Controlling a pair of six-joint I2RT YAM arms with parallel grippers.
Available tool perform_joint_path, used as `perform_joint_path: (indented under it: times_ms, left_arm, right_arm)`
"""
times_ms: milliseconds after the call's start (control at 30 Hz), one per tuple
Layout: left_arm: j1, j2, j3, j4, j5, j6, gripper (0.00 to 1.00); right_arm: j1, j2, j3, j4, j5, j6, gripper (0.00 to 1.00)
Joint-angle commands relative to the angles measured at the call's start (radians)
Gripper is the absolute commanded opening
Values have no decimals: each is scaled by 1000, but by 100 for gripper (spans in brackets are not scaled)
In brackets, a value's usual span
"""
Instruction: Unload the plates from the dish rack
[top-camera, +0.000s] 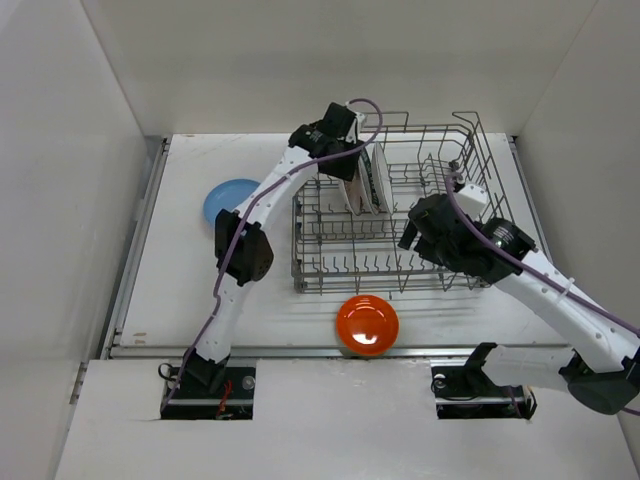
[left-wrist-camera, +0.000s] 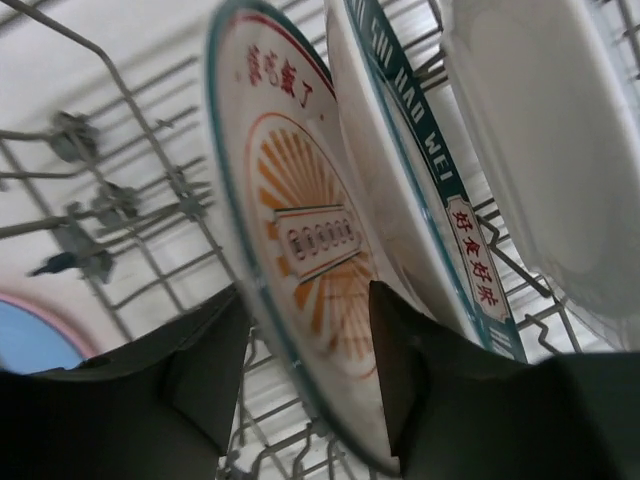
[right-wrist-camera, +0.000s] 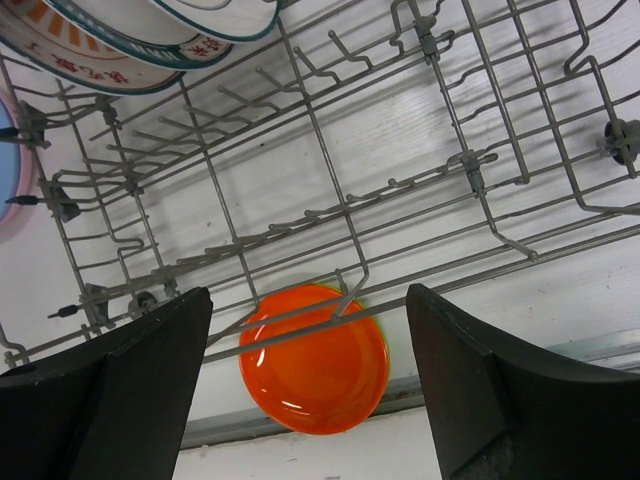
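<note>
1. Top external: plates (top-camera: 362, 185) stood on edge at the 11 o'clock corner of the rack (top-camera: 330, 285). A blue plate (top-camera: 232, 200) lay on the table (top-camera: 180, 290) at the rack's 9 o'clock, an orange plate (top-camera: 367, 323) at its 6 o'clock.
2. Left gripper (left-wrist-camera: 305, 385) was spread, one finger on each side of the front plate (left-wrist-camera: 300, 240) rim. No clear contact, nothing pinched yet.
3. Right gripper (right-wrist-camera: 308, 300) was spread wide and empty, hovering over bare tines at the rack's 3 o'clock.
4. Step in hand, by my read: grasp the front plate. Go deeper over the rim, centre it between the fingers, then close firmly.
5. Lift straight up along the tines with no twist, so it won't knock the next plate (left-wrist-camera: 430, 200) just behind or catch a wire.
6. Risk: the glossy rim could slip from a shallow pinch.
</note>
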Motion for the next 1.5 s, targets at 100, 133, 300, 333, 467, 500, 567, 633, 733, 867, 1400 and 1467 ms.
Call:
perform_joint_path:
  times_ms: [100, 133, 300, 333, 467, 500, 567, 633, 733, 867, 1400, 1467]
  left_arm:
    - [-14, 7, 15, -63, -54, -19, 16]
    - [-14, -5, 24, -63, -69, -36, 12]
    - [-14, -108, 47, -6, -99, -96, 0]
    - [-14, -121, 56, 3, -108, -106, 0]
    - [-14, -176, 92, 24, -167, -106, 0]
    - [-14, -190, 101, 38, -180, -96, 0]
    - [-14, -213, 131, 38, -207, -96, 0]
    - [15, -223, 174, 29, -208, -85, 0]
    - [75, -269, 210, -15, -197, -85, 0]
    - [193, -352, 196, -109, -99, -85, 0]
    - [837, -651, -713, -750, 606, 981, 0]
    - [849, -651, -813, -716, 592, 1044, 0]
  right_arm:
    - [-6, 10, 10, 15, -4, 29, 84]
    - [-6, 10, 10, 15, -4, 29, 84]
    - [-6, 10, 10, 25, -13, 29, 84]
    - [-6, 10, 10, 25, -13, 29, 84]
    - [-6, 10, 20, 15, -13, 29, 84]
    - [-6, 10, 20, 15, -13, 29, 84]
    - [-6, 20, 20, 15, -13, 29, 84]
    - [-6, 20, 20, 15, -25, 10, 84]
    - [-6, 46, 20, 87, -110, -124, 84]
    - [-6, 116, 78, 158, -273, -299, 80]
    - [5, 326, 221, 310, -218, -389, 75]
    - [5, 365, 240, 310, -209, -389, 73]
